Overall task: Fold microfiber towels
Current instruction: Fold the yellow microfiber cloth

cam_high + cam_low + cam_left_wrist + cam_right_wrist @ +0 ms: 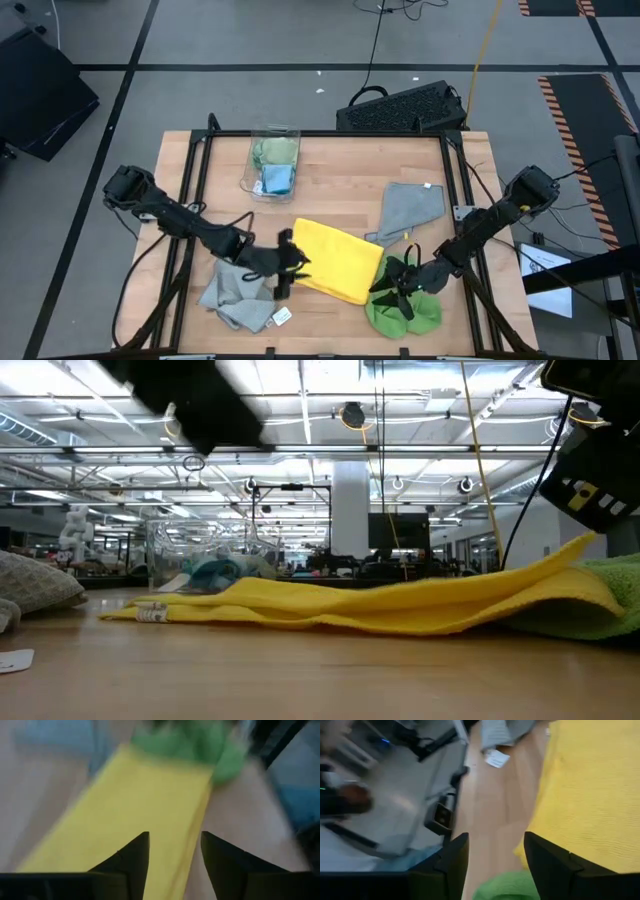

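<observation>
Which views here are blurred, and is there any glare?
Left wrist view: heavy blur smears the yellow towel and green towel. Right wrist view: the room side is smeared. Low view: ceiling lights glare; the arm overhead is a dark blur. High view: sharp, evenly lit.

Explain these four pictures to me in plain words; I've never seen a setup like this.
Two dark robot arms work at a wooden table. One camera looks straight down, one sits at table-top height, and one rides on each wrist. On the table lie a folded yellow towel, a bright green towel, one grey towel farther back and another grey towel near the front; a clear bin holds more cloths. The left claw sits at the yellow towel's edge, the right claw over the green one. Both are open, holding nothing.
</observation>
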Robot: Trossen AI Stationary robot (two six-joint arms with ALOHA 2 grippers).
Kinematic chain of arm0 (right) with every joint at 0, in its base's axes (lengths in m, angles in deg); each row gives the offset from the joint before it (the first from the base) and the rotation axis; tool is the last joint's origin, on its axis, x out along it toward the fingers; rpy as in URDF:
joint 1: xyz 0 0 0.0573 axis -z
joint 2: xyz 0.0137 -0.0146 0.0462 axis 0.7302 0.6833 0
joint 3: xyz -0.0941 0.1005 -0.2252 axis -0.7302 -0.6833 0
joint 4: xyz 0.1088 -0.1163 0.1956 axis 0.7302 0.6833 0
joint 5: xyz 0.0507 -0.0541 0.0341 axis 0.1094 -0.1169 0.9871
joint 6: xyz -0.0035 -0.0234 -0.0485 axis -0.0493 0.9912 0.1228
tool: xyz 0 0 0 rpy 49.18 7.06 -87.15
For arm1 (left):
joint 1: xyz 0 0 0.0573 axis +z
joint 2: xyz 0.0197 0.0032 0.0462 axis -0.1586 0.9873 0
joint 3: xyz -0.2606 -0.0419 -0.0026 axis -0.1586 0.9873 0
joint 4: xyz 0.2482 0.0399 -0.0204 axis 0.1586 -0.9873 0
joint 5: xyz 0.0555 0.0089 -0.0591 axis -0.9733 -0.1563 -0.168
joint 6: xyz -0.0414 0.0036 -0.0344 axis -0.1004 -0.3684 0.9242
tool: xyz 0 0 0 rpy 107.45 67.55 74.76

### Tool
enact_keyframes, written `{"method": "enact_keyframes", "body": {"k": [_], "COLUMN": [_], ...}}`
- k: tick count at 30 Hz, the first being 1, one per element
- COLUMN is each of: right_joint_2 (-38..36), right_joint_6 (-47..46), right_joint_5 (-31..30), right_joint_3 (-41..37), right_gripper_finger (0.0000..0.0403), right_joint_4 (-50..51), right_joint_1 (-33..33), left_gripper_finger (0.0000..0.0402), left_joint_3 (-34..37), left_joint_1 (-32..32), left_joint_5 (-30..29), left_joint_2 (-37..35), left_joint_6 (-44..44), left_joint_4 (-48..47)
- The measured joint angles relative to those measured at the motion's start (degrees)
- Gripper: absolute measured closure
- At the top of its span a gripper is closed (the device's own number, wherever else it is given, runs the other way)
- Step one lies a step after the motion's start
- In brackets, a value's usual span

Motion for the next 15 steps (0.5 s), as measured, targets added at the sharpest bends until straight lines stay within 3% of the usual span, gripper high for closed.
{"method": "enact_keyframes", "body": {"k": [3,8,15], "right_joint_2": [0.58,3.64,8.45], "right_joint_6": [0.71,6.06,14.61], "right_joint_5": [-5.40,-12.20,-16.41], "right_joint_3": [4.91,15.06,22.07], "right_gripper_finger": [0.0218,0.0218,0.0204], "right_joint_4": [10.03,26.44,29.89], "right_joint_1": [-2.22,-4.69,-5.16], "left_gripper_finger": [0.0220,0.0219,0.0204], "left_joint_3": [-0.12,-3.22,-15.66], "left_joint_1": [-2.81,-4.84,-5.74], "left_joint_5": [-5.01,-9.56,-11.61], "left_joint_2": [3.15,11.07,23.41], "left_joint_6": [-8.91,-14.19,-17.76], "left_joint_4": [9.31,12.21,8.15]}}
